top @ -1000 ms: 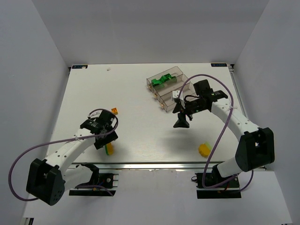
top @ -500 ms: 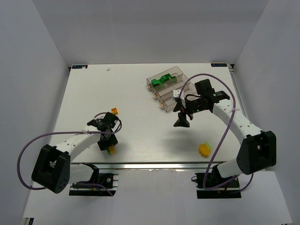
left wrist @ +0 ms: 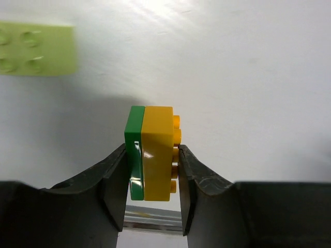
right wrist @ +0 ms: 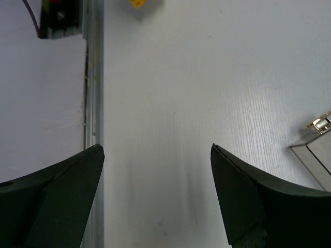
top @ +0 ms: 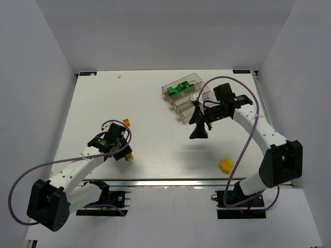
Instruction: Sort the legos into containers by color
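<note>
In the last second my left arm [top: 77, 166] has swung its elbow out again. The left jaws have carried their load a little away from the near edge, toward the middle of the table [top: 155, 144]. The left wrist view shows what I have: the left jaws are pinching a stuck pair [left wrist: 152, 152], a green brick clipped flat against a yellow one, studs pointing right. I cannot tell whether it is fully clear of the table. A pale yellow-green brick [left wrist: 33, 42] lies loose beyond it, apart from the jaws.

I think this complicates the sort, since one grasp holds two colours and the pair should be split before either half goes into the containers [top: 183, 108].

The right jaws are spread wide with nothing between them. They have only edged slightly toward the containers and hover over bare table just beside the near end. The green bricks [top: 178, 88] sit in the far trough, well apart from my left jaws. An orange brick [top: 126, 122] and a yellow brick [top: 225, 165] are still out on the table.
</note>
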You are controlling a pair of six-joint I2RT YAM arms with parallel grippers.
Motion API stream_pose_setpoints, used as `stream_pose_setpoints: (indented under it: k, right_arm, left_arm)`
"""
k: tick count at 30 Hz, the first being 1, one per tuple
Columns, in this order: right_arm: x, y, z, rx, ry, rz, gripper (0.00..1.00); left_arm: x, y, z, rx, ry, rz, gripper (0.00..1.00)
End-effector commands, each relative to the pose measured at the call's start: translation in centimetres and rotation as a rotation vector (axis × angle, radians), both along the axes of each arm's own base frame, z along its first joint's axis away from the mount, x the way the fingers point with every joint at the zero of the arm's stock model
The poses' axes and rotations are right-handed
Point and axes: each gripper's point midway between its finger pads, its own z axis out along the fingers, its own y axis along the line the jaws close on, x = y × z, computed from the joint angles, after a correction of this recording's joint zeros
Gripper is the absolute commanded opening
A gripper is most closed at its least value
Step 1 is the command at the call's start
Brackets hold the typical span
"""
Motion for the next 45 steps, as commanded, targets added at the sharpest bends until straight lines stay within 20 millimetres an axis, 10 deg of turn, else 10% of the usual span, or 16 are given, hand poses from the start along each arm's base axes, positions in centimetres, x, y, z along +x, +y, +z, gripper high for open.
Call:
stream_pose_setpoints:
  k: [1, 10, 21, 31, 39, 45]
  right_arm:
    - [-2.0, 1.8, 2.3, 0.055, 0.2, 0.044, 0.88]
    - [-0.9, 7.0, 2.8, 0.051, 0.355, -0.33, 0.58]
    - [2.0, 9.8, 1.0, 0.013, 0.431, -0.565, 0.89]
    - [3.4, 10.7, -0.5, -0.007, 0.428, -0.59, 0.89]
    - [3.7, 11.4, -0.3, 0.007, 0.456, -0.586, 0.63]
    - [4.0, 11.8, -0.3, 0.012, 0.476, -0.601, 0.61]
  left_arm:
    - [3.2, -4.5, 5.1, -0.237, -0.186, -0.036, 0.22]
    - [8.0, -10.8, 11.5, -0.577, -0.387, -0.009, 0.22]
    - [10.0, -16.7, 11.7, -0.641, -0.315, -0.01, 0.22]
    - [10.8, -17.2, 12.2, -0.664, -0.342, 0.015, 0.22]
    - [10.7, -17.2, 11.9, -0.672, -0.334, 0.023, 0.22]
    - [10.6, -17.3, 11.9, -0.673, -0.333, 0.024, 0.22]
